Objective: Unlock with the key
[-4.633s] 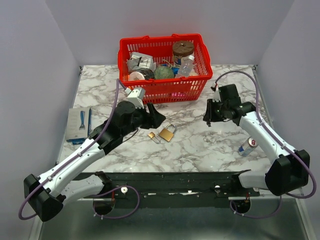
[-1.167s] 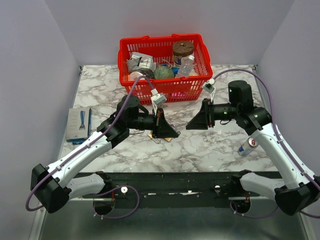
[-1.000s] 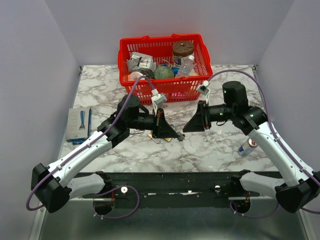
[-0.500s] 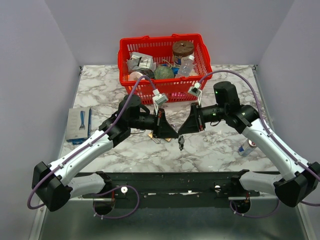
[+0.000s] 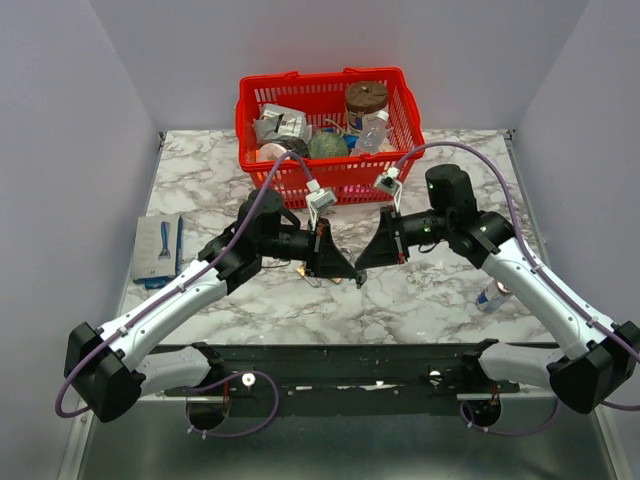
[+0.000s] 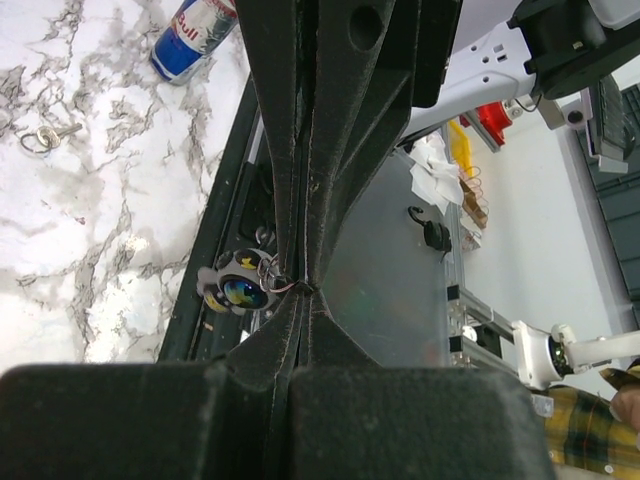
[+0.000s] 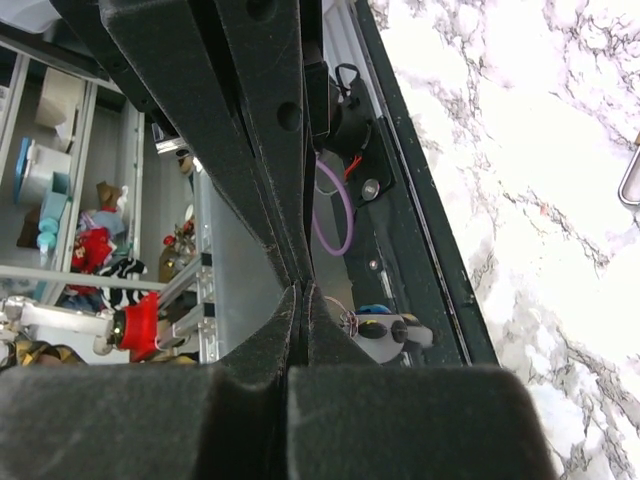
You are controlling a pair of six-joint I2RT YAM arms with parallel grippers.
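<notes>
Left hand (image 5: 343, 271), right hand (image 5: 362, 267) both shut, holdings unclear, tips close together, ringed key (image 6: 40, 138) apart near can (image 6: 195, 40)

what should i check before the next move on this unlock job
1. left gripper shut: ok
2. right gripper shut: ok
3. padlock in the left gripper: no, on the table
4. key in the right gripper: cannot tell, none shows at its tip
5. both tips close together above the table: ok
6. whether the loose keyring by the can is needed: cannot tell
</notes>
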